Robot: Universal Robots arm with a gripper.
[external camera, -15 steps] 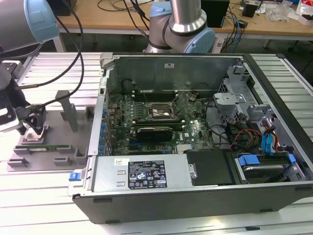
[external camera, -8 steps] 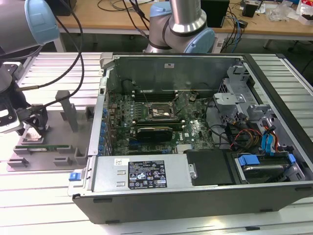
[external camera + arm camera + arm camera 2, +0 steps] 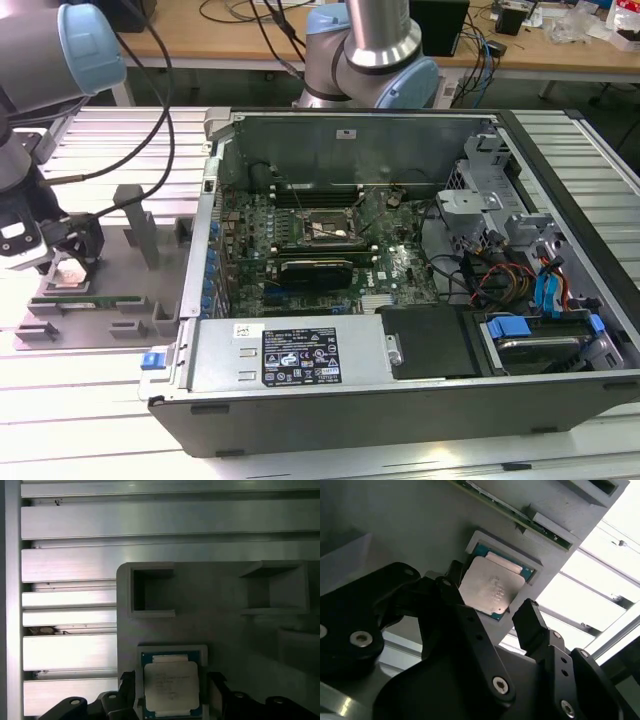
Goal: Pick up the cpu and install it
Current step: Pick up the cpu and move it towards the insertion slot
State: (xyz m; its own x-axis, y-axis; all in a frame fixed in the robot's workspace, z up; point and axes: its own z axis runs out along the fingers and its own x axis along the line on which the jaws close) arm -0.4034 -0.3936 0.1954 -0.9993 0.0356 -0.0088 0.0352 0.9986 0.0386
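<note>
My tool is open, one black finger on each side of the cpu; I cannot tell whether either touches it. The cpu lies flat in a shallow square recess of a grey tray on the tabletop, at the exterior view's left, well apart from the open computer case. I judge the main risk to be an off-centre squeeze. The chip's thin, smooth edges give little to grip, so it could tilt, wedge against the recess wall, or slip out when lifted. The cpu is a flat square with a dull silvery metal lid and a thin blue-green rim. The tray looks like matte moulded plastic with boxy pockets. The tabletop is ribbed, shiny aluminium.
</note>
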